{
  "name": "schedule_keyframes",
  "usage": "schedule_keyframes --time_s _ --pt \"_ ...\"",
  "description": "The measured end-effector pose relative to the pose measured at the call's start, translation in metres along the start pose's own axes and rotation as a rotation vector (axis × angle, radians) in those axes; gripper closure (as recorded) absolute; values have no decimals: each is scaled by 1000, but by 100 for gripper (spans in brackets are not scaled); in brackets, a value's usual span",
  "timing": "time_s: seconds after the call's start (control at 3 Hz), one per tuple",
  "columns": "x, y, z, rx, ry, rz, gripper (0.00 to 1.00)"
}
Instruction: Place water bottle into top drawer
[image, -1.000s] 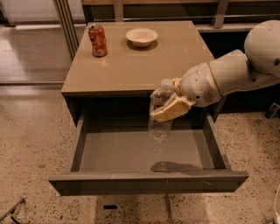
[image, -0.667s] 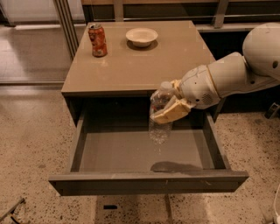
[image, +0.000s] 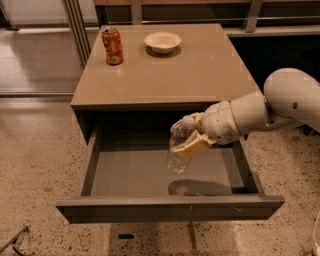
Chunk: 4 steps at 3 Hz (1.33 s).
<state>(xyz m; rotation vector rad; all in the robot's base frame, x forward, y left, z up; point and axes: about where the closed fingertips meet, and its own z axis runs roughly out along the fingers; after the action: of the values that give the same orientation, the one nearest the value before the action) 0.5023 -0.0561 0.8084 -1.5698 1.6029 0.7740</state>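
Cream two-finger gripper (image: 194, 142) is clamped on the upper body of the clear ribbed plastic water bottle (image: 176, 160), tilted above the middle of the open grey top drawer (image: 170, 206); likely light, thin-walled and slippery, best gripped on the ribs.

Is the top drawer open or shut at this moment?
Open: the top drawer is pulled out, its grey inside showing. The pincer holds the water bottle above it.

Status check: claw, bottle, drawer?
Claw shut on water bottle, over open top drawer. Bottle not yet down. Soda can, bowl on tabletop, clear of path.
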Motion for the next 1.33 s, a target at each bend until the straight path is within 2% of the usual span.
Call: schedule_keyframes --time_s 0.33,0.67,1.33 --pt "32 -7 28 -18 -26 5 100" --pt "92 -39 70 -52 -1 1 100" --pt "86 -38 69 -60 15 -3 100"
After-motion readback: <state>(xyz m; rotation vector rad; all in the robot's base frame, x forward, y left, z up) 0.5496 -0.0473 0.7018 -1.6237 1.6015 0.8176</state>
